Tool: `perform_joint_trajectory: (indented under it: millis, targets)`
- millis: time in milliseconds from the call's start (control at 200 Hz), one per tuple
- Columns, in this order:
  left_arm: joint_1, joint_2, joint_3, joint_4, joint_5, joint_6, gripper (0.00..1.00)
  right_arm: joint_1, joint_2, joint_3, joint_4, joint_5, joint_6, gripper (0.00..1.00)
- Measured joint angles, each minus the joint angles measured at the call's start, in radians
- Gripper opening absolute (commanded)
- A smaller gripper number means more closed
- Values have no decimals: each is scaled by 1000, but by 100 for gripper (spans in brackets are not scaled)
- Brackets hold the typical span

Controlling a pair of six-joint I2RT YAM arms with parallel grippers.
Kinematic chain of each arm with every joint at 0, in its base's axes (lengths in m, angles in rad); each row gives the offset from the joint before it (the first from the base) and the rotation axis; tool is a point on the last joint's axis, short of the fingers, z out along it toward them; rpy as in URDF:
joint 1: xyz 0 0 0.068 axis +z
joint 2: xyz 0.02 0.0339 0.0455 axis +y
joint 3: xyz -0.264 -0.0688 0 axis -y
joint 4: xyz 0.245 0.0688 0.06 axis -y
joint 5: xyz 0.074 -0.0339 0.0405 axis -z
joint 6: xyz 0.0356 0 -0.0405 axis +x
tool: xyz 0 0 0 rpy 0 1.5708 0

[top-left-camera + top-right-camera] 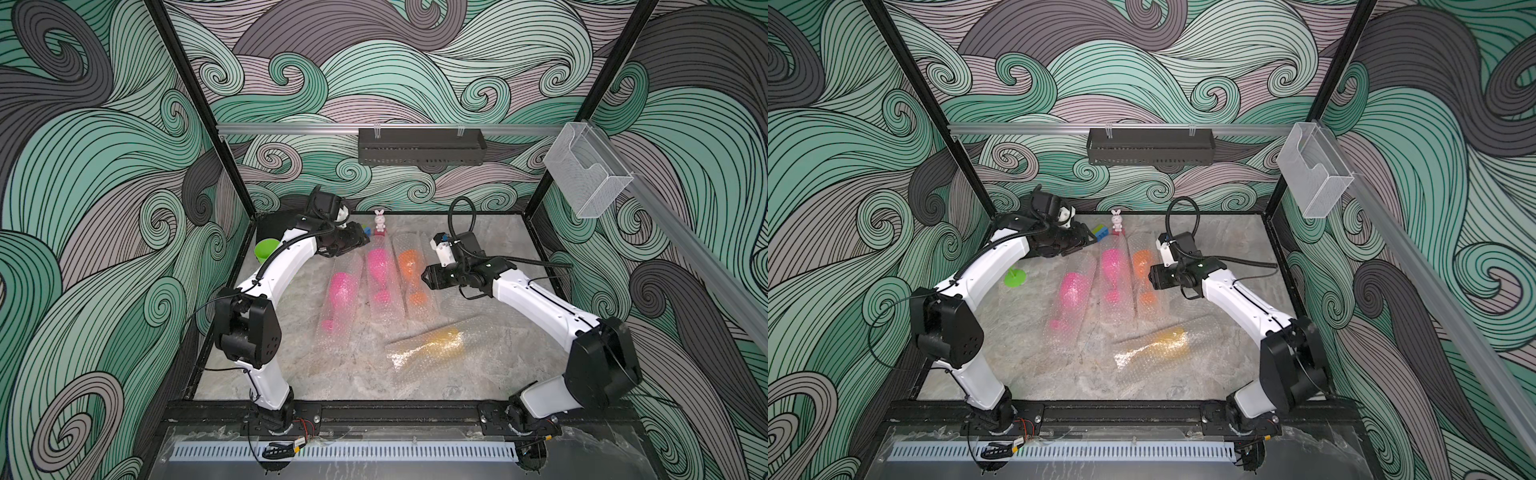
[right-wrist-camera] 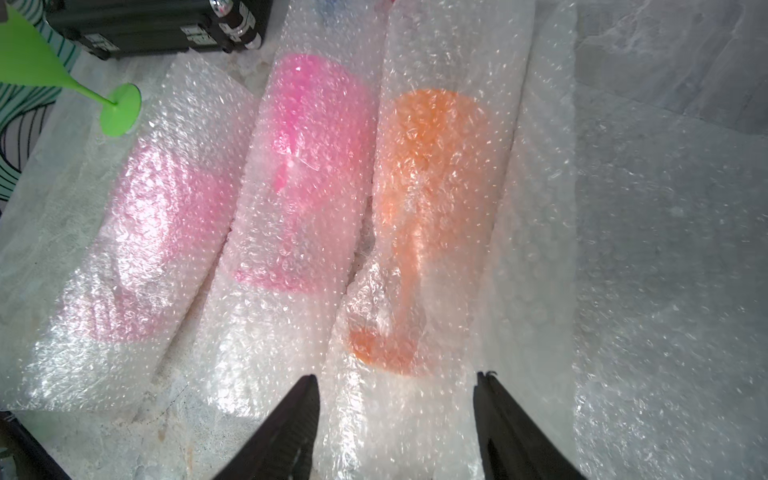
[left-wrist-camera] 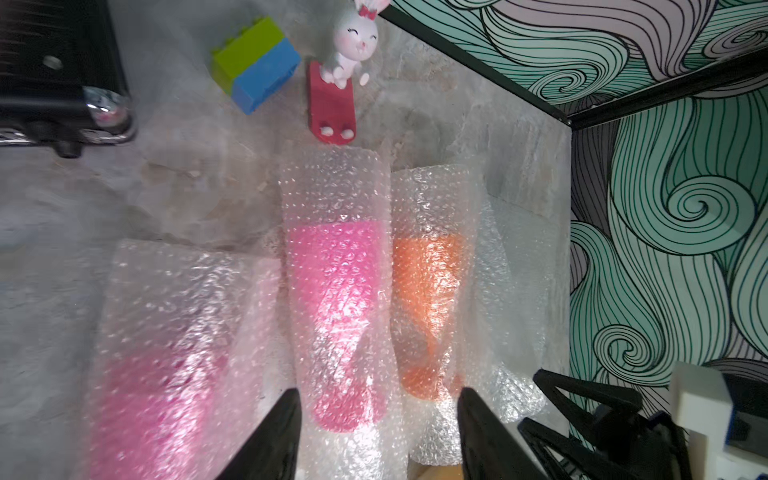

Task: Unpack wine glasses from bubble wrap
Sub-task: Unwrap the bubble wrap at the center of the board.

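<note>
Risk: orange glass (image 2: pixel 432 166) is dragged along if its bubble wrap (image 2: pixel 415 436) is pinched too deep.
Right tool (image 2: pixel 395 376): spread over that wrap, empty.
Left tool (image 3: pixel 376 392): spread, empty.

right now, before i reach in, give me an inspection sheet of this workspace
surface: grey marbled tabletop, no spill seen
job's things: green goblet unwrapped, upright; pink goblet, second pink goblet, orange goblet and yellow goblet lie inside bubble wrap tubes; flat bubble wrap sheet lies empty
clutter: rabbit figurine, green-and-blue block, black case along the back
grippers: left gripper open, fingers high above the table; right gripper open at the orange goblet's foot end; contact cannot be told
cables: black corrugated cable loops above the right wrist
surroundings: swirl-patterned walls, black wall tray, clear holder
</note>
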Motion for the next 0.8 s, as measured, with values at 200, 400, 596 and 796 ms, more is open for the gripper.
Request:
perform_joint_trajectory:
  millis: [200, 400, 596, 796]
  targets:
    - [-43, 44, -47, 42, 61, -37, 58, 14, 121, 111, -32, 47, -55, 67]
    - [-62, 57, -48, 78, 100, -51, 58, 14, 200, 153, -50, 96, -77, 59]
    - [-66, 68, -48, 96, 117, -60, 58, 14, 233, 152, -74, 119, -80, 55]
    - [-77, 88, -48, 104, 121, -62, 57, 18, 234, 153, -77, 119, -78, 56]
